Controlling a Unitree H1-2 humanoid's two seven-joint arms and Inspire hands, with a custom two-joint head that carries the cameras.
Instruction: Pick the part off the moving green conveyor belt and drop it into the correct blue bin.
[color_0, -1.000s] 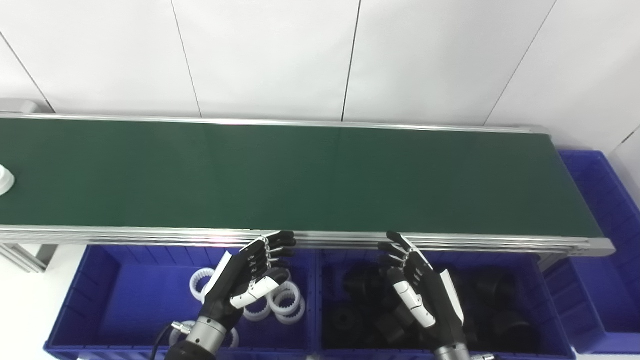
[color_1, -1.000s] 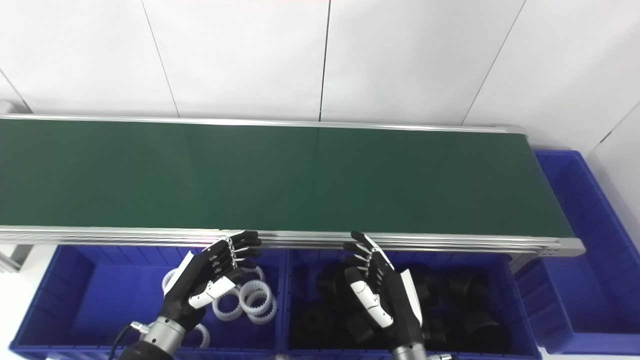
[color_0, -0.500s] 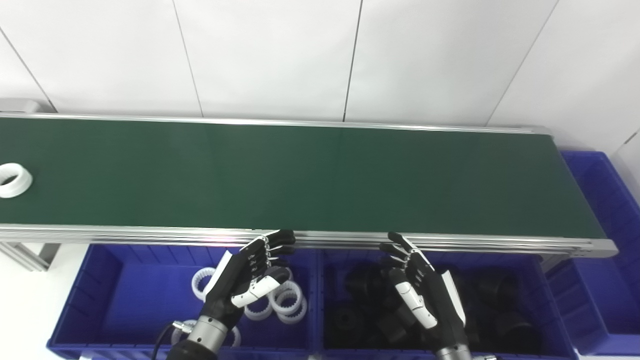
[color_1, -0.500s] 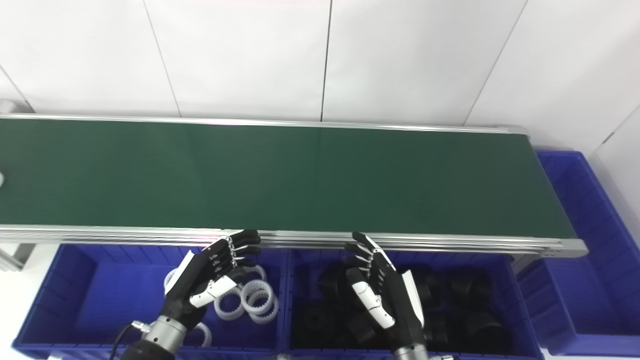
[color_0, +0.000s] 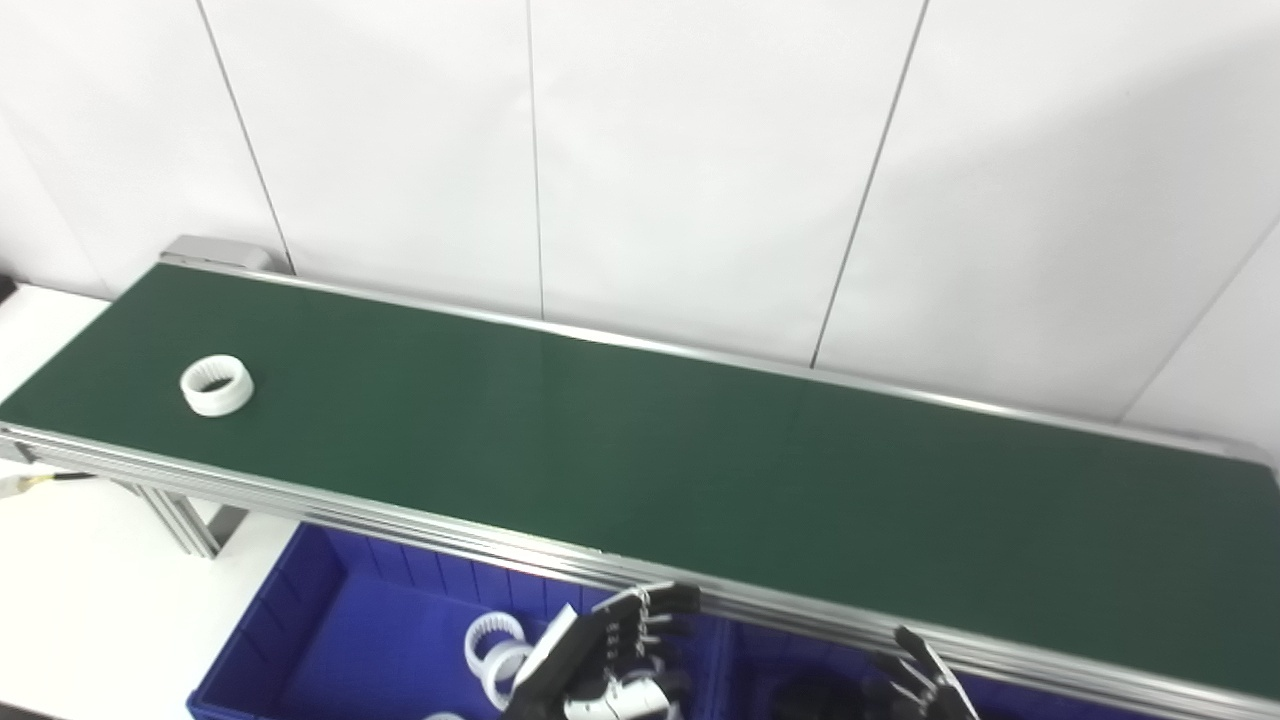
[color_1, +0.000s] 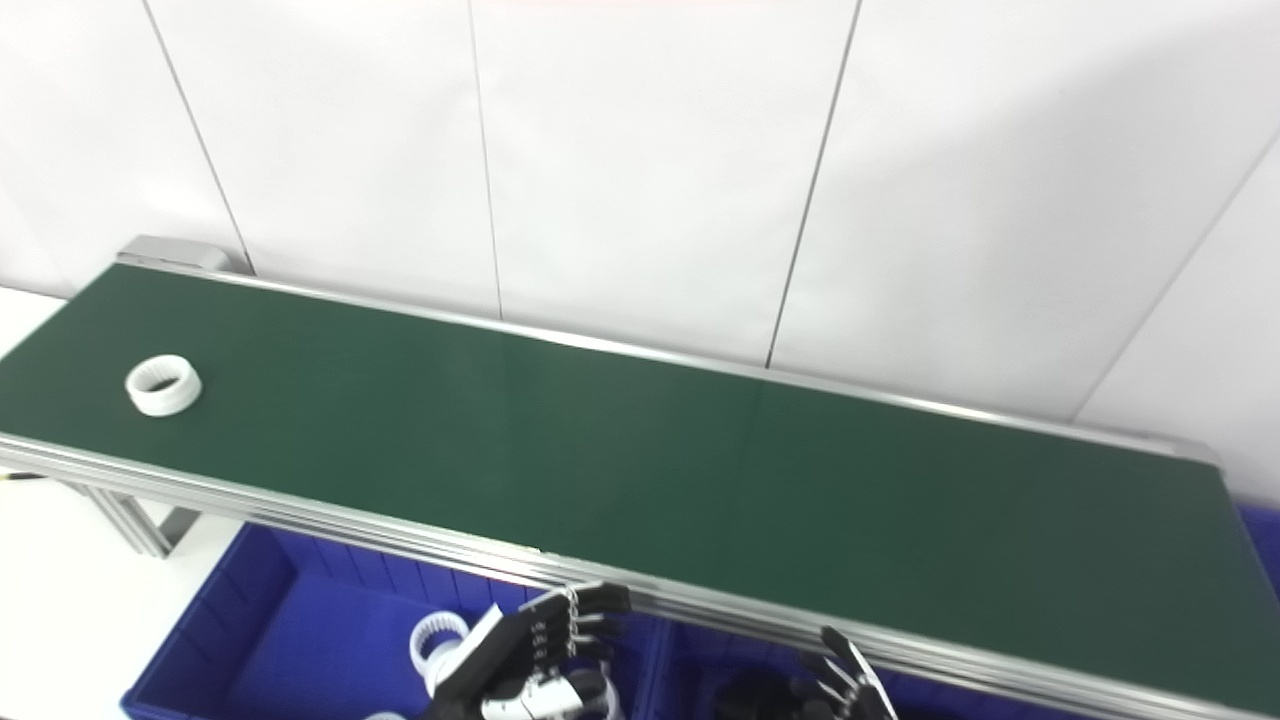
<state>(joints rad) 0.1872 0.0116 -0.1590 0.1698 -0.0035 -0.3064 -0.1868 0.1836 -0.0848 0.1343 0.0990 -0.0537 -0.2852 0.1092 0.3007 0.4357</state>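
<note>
Below belt, left robot hand spread (empty)

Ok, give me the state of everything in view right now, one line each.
White toothed ring: lying flat on the belt near its left end, untouched.
Green conveyor belt: carrying only that ring.
Left hand: open, empty, over the left bin.
Right hand: mostly cut off; only fingertips show.
Left blue bin: holds white rings.

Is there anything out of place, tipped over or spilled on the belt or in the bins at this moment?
Nothing stands out. One white ring lies flat on the green belt near its left end, inside the rails. More white rings sit inside the left blue bin. Both hands, left and right, are low at the front.
</note>
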